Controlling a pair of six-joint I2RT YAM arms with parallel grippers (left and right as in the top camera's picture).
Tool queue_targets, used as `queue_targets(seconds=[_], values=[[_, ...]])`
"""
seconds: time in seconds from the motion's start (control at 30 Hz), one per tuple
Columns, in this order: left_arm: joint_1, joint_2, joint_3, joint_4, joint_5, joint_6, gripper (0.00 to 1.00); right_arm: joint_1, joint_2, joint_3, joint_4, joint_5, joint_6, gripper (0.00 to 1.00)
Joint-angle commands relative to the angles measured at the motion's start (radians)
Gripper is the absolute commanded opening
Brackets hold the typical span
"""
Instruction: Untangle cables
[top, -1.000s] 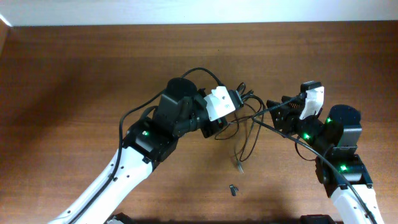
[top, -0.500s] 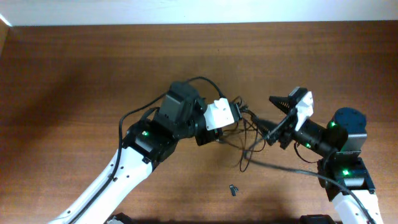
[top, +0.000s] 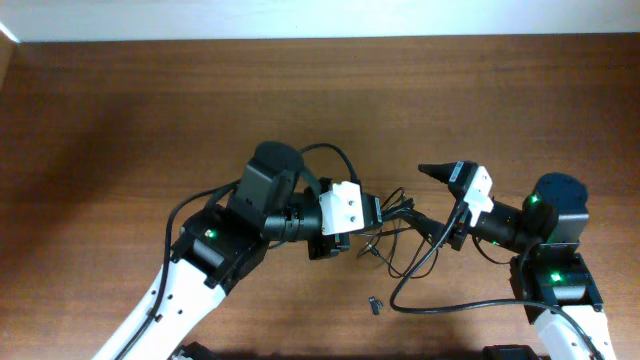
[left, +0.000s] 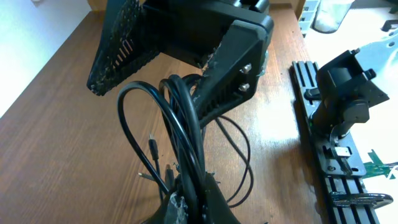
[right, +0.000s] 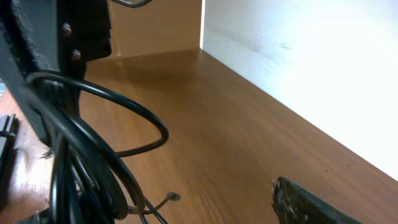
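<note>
The cables (top: 405, 222) lie in one knot at mid-table (top: 150, 120), between the two arms and off the wood for most of their run. They are thin, black and glossy, crossed over one another in several open loops, with loose ends trailing down toward the near edge. In the left wrist view the strands (left: 186, 130) gather into a tight bundle that rises to the fingers (left: 233, 56), with one round loop standing out to the left and small metal-tipped plugs (left: 152, 146) hanging free beside it. The left gripper (top: 388, 210) is closed down on this bundle, and the cords fan out from its tip. The right gripper (top: 440, 205) stands just beside the knot with its jaws spread wide and clamps nothing. In the right wrist view one finger (right: 37, 74) is at the left with strands (right: 81, 168) draped against it, and the other pad (right: 311, 202) is far off at the lower right. A small plug end (right: 171, 197) hangs in the air from the bundle. A longer black loop (top: 395, 290) sweeps from the right gripper back to the right arm; whether it is a cable or arm wiring cannot be told. A small dark clip (top: 375, 305) lies apart, near that loop.
</note>
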Motion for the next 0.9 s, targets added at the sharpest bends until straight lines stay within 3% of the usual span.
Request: queue_targets(seconds=[0.0, 0.13, 0.6, 0.87], values=[[0.002, -0.014, 0.007, 0.003, -0.069, 0.016, 0.00, -0.002, -0.010, 0.002, 0.004, -0.088, -0.009, 0.81], [0.002, -0.013, 0.006, 0.018, -0.206, 0.015, 0.00, -0.002, -0.010, 0.002, 0.006, -0.130, -0.010, 0.85], [-0.003, -0.013, 0.006, -0.034, 0.073, 0.017, 0.00, -0.002, -0.010, 0.002, 0.038, -0.055, -0.008, 0.85], [-0.018, -0.013, 0.006, -0.050, 0.044, 0.017, 0.00, -0.002, -0.010, 0.002, 0.049, -0.040, -0.008, 0.85]])
